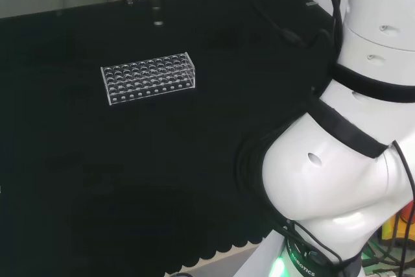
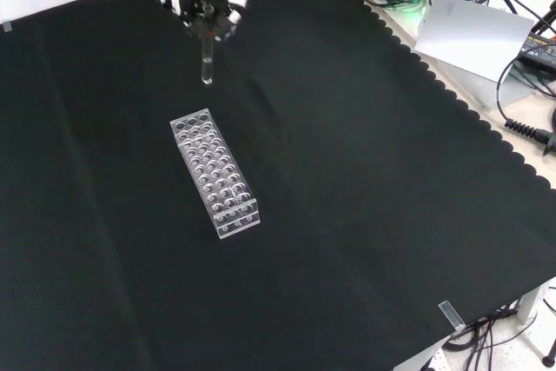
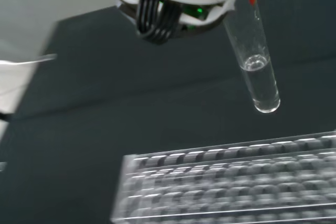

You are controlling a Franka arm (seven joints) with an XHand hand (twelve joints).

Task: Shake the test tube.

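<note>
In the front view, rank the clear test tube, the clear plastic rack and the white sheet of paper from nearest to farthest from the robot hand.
1. Clear test tube: held in the robot hand, hanging below it.
2. Clear plastic rack: on the cloth, below the tube.
3. White sheet of paper: off the cloth, far right.

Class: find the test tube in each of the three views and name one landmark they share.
Head view: test tube at top, left of centre, beyond the clear rack.
Front view: test tube hangs from the hand, above the rack's far end.
Wrist view: test tube, close, over the rack.
Shared landmark: the rack.
</note>
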